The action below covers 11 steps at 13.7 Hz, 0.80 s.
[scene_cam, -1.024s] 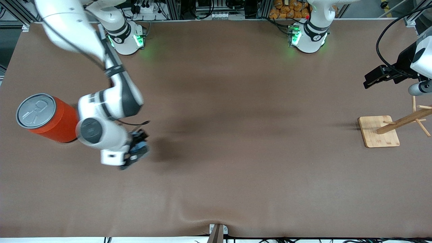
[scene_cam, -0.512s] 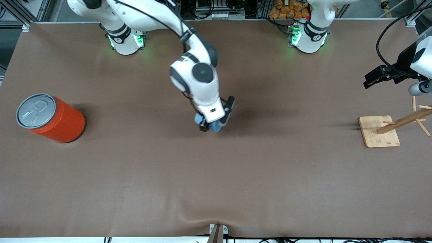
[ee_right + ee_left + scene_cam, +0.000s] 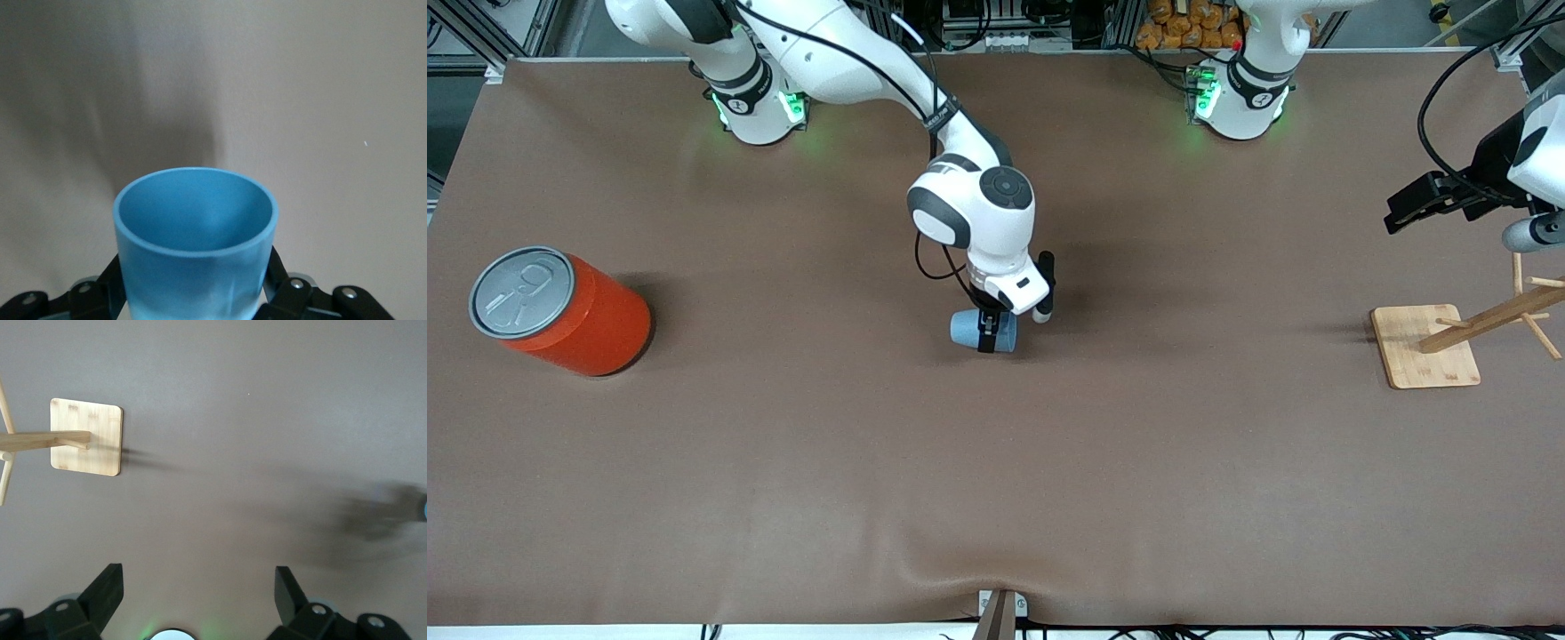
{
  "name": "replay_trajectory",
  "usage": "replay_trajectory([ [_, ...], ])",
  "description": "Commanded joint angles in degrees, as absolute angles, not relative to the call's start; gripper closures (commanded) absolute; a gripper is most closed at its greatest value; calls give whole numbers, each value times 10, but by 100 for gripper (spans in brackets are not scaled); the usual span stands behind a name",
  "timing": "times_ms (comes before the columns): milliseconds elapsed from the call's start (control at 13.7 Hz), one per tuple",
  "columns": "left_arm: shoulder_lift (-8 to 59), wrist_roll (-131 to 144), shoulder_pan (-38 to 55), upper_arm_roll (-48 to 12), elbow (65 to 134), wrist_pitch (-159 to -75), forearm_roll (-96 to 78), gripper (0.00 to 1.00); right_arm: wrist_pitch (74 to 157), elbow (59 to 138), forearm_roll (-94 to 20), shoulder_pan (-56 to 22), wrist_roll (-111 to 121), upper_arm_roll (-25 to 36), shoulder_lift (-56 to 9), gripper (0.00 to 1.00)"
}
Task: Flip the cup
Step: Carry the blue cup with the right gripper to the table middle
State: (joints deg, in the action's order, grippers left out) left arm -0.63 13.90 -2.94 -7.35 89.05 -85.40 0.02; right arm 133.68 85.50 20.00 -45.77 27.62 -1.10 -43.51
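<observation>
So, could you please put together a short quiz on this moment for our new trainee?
1. True or false: the right gripper is shut on the cup.
2. Which thing stands toward the right arm's end of the table? A) the wooden rack B) the orange can C) nothing
3. Fill in: the left gripper waits near the wooden rack with its fingers ____.

Key
1. True. The right wrist view shows the cup held between the fingers, and in the front view it is held on its side over the middle of the table.
2. B.
3. Open, holding nothing.
</observation>
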Motion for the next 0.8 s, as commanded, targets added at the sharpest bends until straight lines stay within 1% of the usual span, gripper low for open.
replay_trajectory([
  [0,5,141,-30,-76,887,-849,7,0,1380,846,224,-451,291,-13,-463,45],
  [73,9,141,-30,-76,887,-849,6,0,1381,846,225,-452,291,-13,-464,30],
  [146,17,141,-30,-76,887,-849,5,0,1382,846,226,-454,291,-13,-463,0],
  [366,50,140,-32,-76,889,-842,5,0,1378,843,221,-458,294,-15,-447,0],
  [512,66,135,-27,-76,889,-841,3,0,1368,846,215,-460,294,-21,-415,0],
  [659,99,134,-8,-83,889,-842,-10,0,1321,846,201,-454,291,-37,-376,0],
  [732,127,135,3,-87,889,-847,-35,0,1298,846,163,-452,291,-35,-354,0],
])
